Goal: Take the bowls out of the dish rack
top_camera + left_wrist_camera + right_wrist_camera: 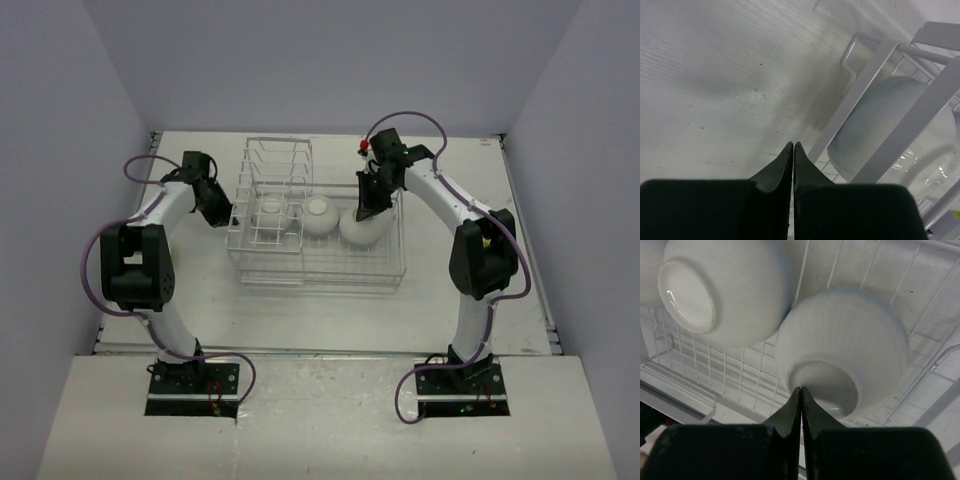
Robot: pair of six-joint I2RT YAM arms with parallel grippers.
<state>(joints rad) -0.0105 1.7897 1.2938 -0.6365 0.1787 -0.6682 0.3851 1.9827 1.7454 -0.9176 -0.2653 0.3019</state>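
The white wire dish rack point(320, 280) stands mid-table, its tall slotted section point(277, 158) at the left end. Three white bowls lie upside down in it: one point(270, 212) under the slots, one point(319, 215) in the middle, one point(362, 231) at the right. My left gripper point(224, 216) is shut and empty just outside the rack's left end; its wrist view shows the tips point(793, 145) beside the rack wire point(860, 85), the bowl point(880, 125) behind it. My right gripper point(801, 389) is shut, its tips over the foot ring of the right bowl point(850, 335), beside the middle bowl point(725, 290).
Grey walls close in the table on the left, back and right. Bare tabletop point(200, 290) lies left of and in front of the rack. A small red part point(361, 147) sits by the right arm's wrist. Purple cables loop off both arms.
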